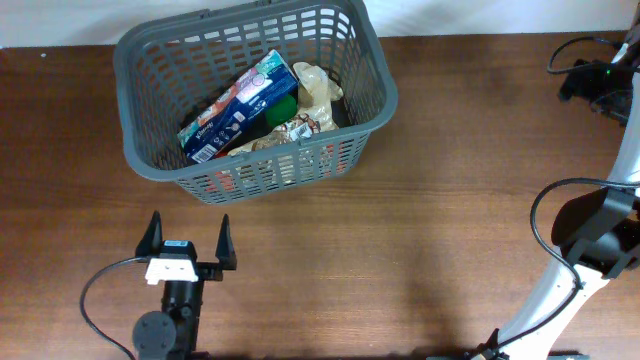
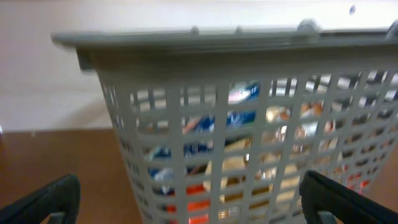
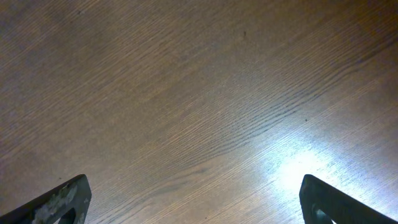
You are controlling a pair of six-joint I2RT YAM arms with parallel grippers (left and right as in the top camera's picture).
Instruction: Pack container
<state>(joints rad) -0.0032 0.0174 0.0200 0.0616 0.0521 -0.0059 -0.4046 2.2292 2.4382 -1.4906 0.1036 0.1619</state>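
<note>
The grey slotted container (image 1: 375, 75) stands at the back of the table. Inside lie a blue box (image 1: 240, 105), a green item (image 1: 285, 108) and pale wrapped packets (image 1: 315, 88). My left gripper (image 1: 187, 240) is open and empty, above the table in front of the container's near wall. In the left wrist view the container (image 2: 249, 50) fills the frame, with the blue box (image 2: 239, 118) showing through the slots, and the jaws (image 2: 193, 202) are wide apart. My right gripper (image 3: 196, 202) is open and empty over bare wood; its fingers are hidden in the overhead view.
The right arm (image 1: 585, 250) with its black cable stands at the right edge of the wooden table (image 1: 400, 250). A white wall lies behind the container.
</note>
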